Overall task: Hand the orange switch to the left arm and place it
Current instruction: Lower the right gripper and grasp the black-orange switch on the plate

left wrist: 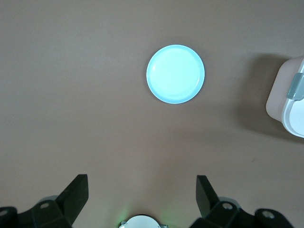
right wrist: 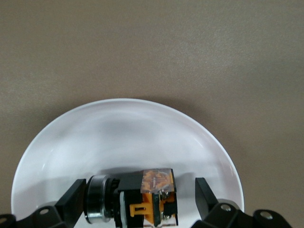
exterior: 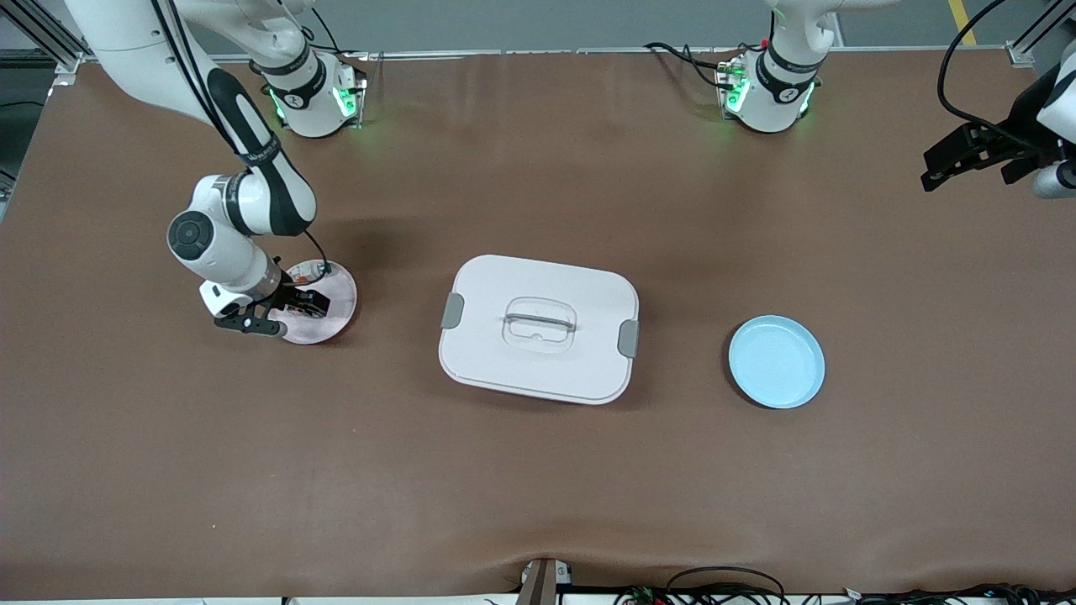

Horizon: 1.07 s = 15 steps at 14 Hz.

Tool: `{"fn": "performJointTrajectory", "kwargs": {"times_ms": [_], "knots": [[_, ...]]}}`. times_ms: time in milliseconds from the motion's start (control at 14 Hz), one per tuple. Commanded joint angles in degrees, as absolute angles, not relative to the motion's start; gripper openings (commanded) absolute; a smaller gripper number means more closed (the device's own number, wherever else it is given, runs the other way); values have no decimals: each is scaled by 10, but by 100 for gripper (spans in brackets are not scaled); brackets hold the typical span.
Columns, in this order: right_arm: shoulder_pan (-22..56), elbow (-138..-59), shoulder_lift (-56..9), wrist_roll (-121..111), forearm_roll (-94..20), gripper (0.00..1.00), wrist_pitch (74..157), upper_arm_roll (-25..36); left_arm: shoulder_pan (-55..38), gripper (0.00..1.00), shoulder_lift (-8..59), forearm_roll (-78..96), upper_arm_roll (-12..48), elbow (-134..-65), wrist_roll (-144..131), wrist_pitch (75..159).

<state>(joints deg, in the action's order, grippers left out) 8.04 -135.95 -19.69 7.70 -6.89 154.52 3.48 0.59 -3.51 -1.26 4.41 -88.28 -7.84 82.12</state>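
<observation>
The orange switch (right wrist: 142, 197), black with an orange body and a metal ring, lies on its side on a pale pink plate (exterior: 336, 304) toward the right arm's end of the table. My right gripper (exterior: 296, 307) is down on that plate, open, with a finger on each side of the switch and a gap on one side. The plate looks white in the right wrist view (right wrist: 128, 135). The white box (exterior: 538, 328) stands mid-table with its lid on. My left gripper (exterior: 931, 175) waits open and empty, high over the left arm's end of the table.
A light blue plate (exterior: 776, 361) sits between the box and the left arm's end; it also shows in the left wrist view (left wrist: 175, 74), with a corner of the box (left wrist: 289, 107). A small whitish part (exterior: 306, 270) lies on the pink plate's rim.
</observation>
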Motion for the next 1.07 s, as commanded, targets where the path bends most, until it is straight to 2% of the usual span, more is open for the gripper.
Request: {"fn": "performJointTrajectory", "kwargs": {"times_ms": [0,71,143,214,357,714,1000], "knots": [[83,-1363,-197,86,-77,71,1551,34,8,100,-33,-8,44,-878,-67,818],[83,-1364,-197,90,-77,41,1547,34,9,100,-35,-8,45,-878,-64,817],[84,-1364,-196,103,-77,4,1543,33,9,100,-36,-8,45,-878,-63,817],[86,-1363,-193,130,-77,0,1536,33,9,100,-37,-8,46,-880,-62,816],[93,-1358,-183,155,-77,0,1506,31,5,100,-36,-8,48,-881,-62,816],[102,-1290,-146,263,-91,0,1355,20,4,100,-40,-7,54,-889,-62,814],[111,-1205,-134,350,-186,0,1236,7,4,100,-40,-4,55,-889,-62,814]]}}
